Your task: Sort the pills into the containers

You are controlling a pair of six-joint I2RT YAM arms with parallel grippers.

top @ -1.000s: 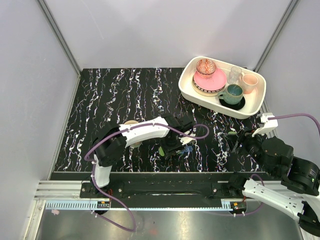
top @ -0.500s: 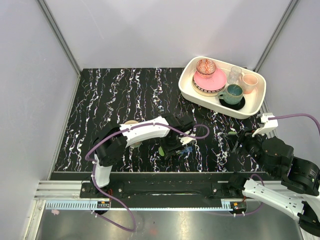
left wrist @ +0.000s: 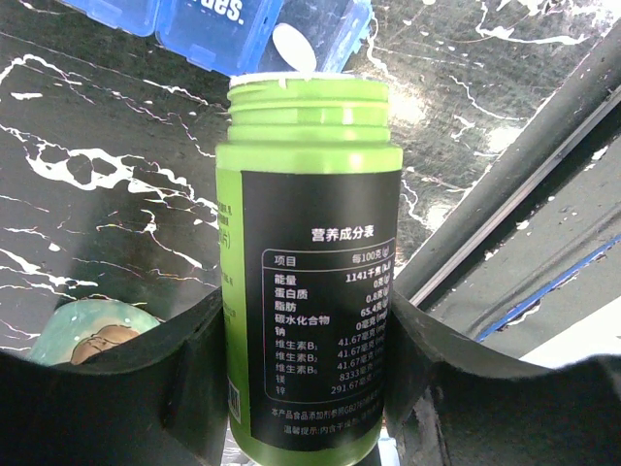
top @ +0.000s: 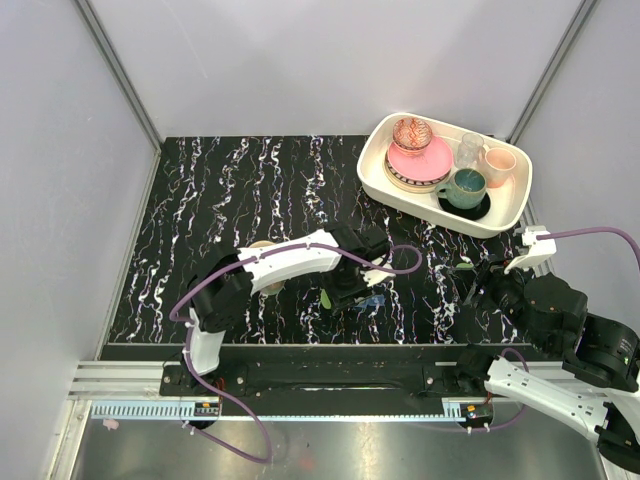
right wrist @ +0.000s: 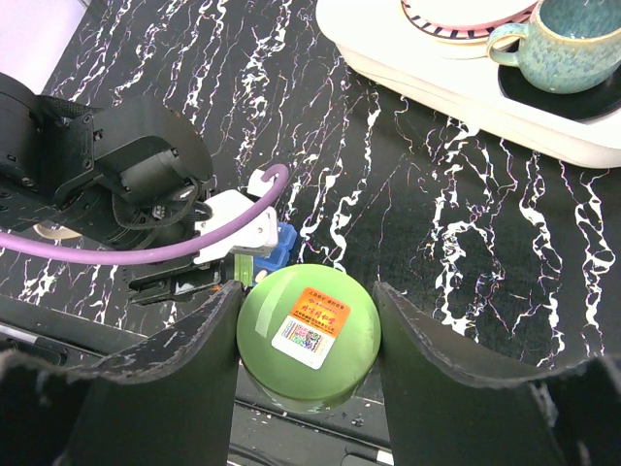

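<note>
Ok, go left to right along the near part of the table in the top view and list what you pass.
green bottle → blue pill box → right end effector, holding the green cap

Blue pill box (left wrist: 209, 34) — mostly beyond the wrist view's top edge

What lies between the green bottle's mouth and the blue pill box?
One white pill, poking from the rim of the green bottle toward the blue pill box; the left wrist view shows it.
</note>
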